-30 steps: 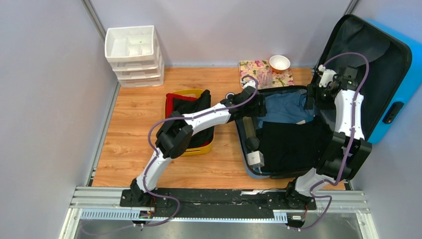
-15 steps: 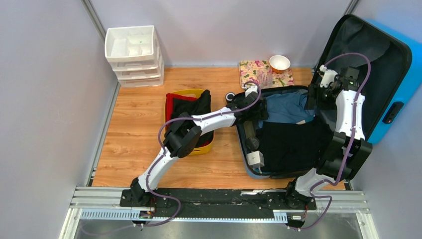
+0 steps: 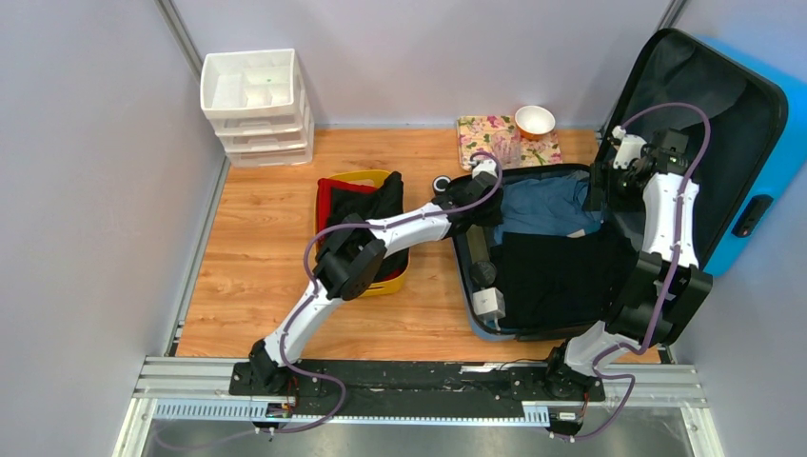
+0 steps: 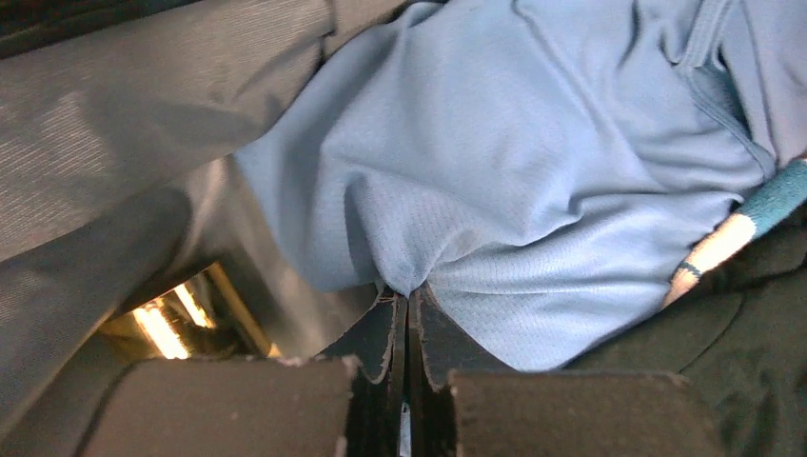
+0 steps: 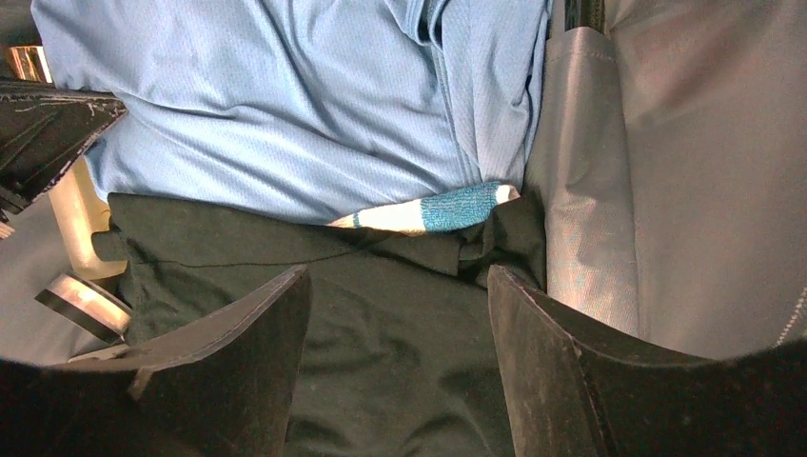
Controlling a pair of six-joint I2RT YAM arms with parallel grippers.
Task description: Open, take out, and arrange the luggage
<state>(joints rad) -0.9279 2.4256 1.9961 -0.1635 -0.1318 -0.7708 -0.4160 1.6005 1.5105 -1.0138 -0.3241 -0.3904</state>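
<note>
Where the left arm crossed the left rim of the luggage (image 3: 766,143) in the overhead view, its own wrist hid the left claw (image 4: 407,303). Only the left wrist camera showed it: both fingers were pressed together, with a puckered fold of the light-blue shirt (image 4: 533,171) pinched at their tips.

The luggage lay open at the right of the wooden tabletop (image 3: 257,248). Its base was flat and its lid stood up against the right wall, so the glossy blue shell showed only as a strip along the lid's right edge. At the near left corner of the base sat a small white block (image 3: 488,303), too small to identify. A black garment (image 5: 381,324) filled the nearer part of the base and the shirt the farther part.

The right wrist view showed the right claw (image 5: 400,276) spread wide over the black garment, gripping nothing. It also showed a teal-and-white striped piece (image 5: 447,209) poking out between the two garments, which was hard to make out from overhead.

Left of the luggage, the left arm covered much of a yellow tub (image 3: 381,288) holding dark and red cloth. Farther back lay a floral mat (image 3: 481,129) with a white-lined orange bowl (image 3: 535,120) at its right end. A white drawer unit (image 3: 255,95) stood in the upper left.
</note>
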